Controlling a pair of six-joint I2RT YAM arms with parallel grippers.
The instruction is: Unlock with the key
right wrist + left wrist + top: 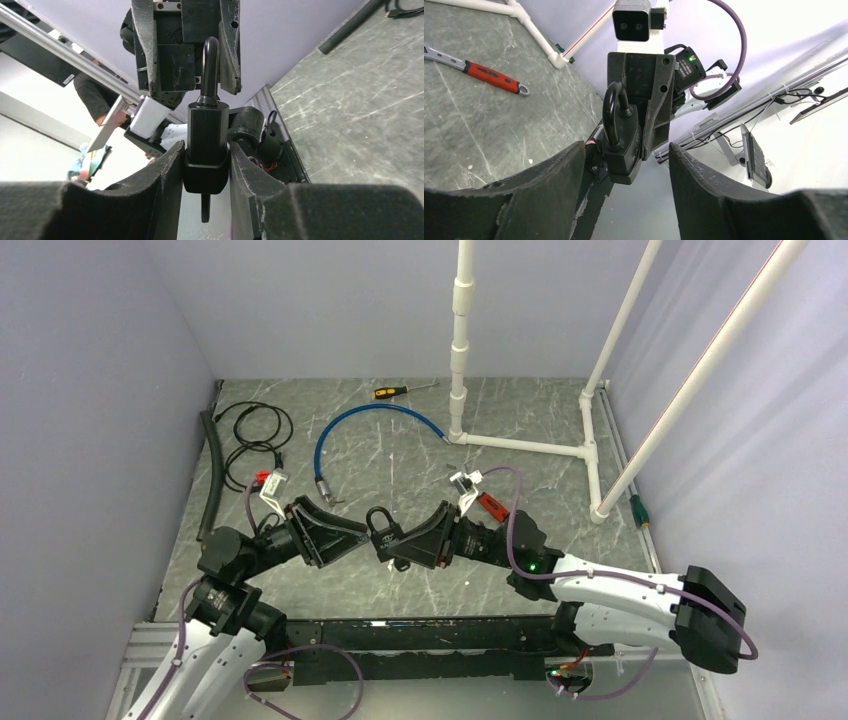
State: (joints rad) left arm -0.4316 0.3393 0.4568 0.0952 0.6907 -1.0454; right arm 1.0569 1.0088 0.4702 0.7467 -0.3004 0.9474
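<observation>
centre of the top view: the padlock [383, 531] stands with its long axis upright, shackle up, the key [205, 207] poking from its underside, its body clamped in the right gripper [206, 162]. the left gripper [625, 155] faces it from frame left, jaws apart, not touching. open grey table [420, 455] lies behind; the lock's lettering is too small to read.

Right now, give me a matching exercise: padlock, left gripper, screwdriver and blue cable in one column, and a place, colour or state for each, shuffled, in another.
1 padlock
2 left gripper
3 screwdriver
4 blue cable

A yellow and black handle
B clamped in the right gripper
C bent in an arc on the table
D open, facing the lock

Pairs: 1-B, 2-D, 3-A, 4-C.
</observation>
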